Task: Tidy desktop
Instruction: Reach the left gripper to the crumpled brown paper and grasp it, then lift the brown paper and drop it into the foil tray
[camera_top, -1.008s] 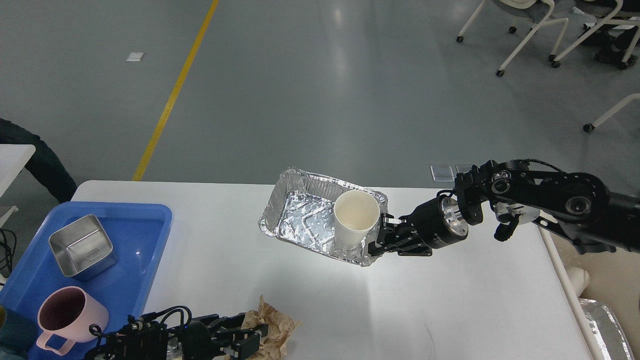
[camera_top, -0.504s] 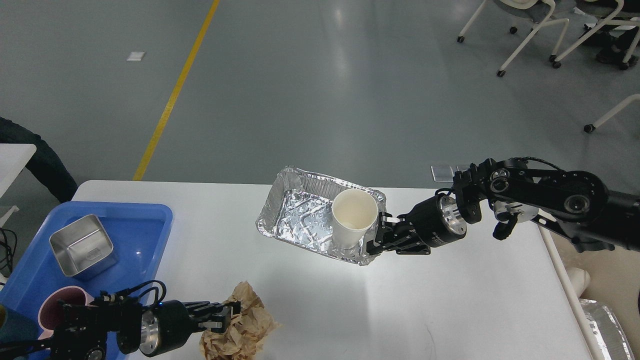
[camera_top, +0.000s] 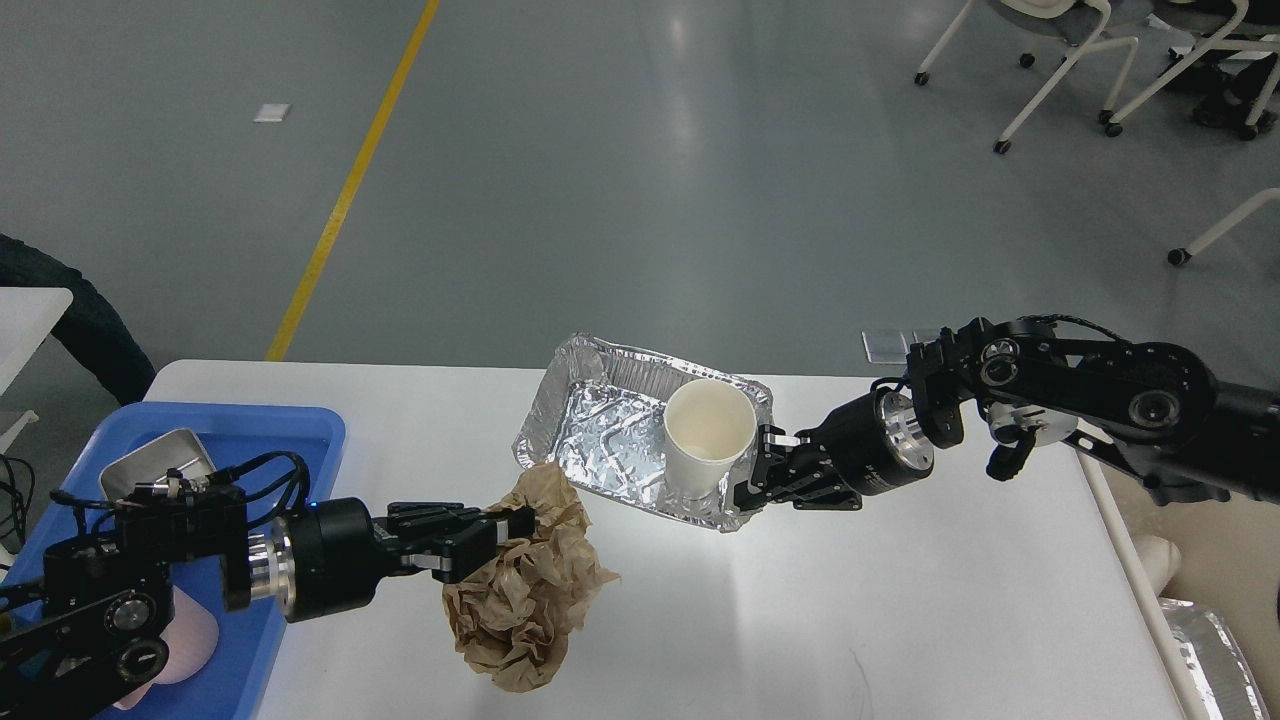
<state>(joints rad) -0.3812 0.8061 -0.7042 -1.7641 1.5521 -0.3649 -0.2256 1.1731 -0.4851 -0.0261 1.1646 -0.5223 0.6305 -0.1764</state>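
The white desktop (camera_top: 800, 620) fills the lower part of the head view. My left gripper (camera_top: 505, 535) is shut on a crumpled brown paper wad (camera_top: 525, 590) and holds it above the desktop, just left of a foil tray (camera_top: 600, 440). A white paper cup (camera_top: 708, 432) stands upright in the tray's right end. My right gripper (camera_top: 752, 480) is shut on the tray's right rim, beside the cup, and holds the tray lifted and tilted.
A blue plastic tray (camera_top: 290, 440) at the left edge holds a steel box (camera_top: 160, 460) and a pink mug (camera_top: 185, 650), both partly hidden by my left arm. Another foil piece (camera_top: 1215, 650) lies off the table's right edge. Chairs stand far back right.
My left gripper has risen from the front edge and moved right and back toward the foil tray, carrying the brown paper. The right gripper and foil tray have barely shifted.
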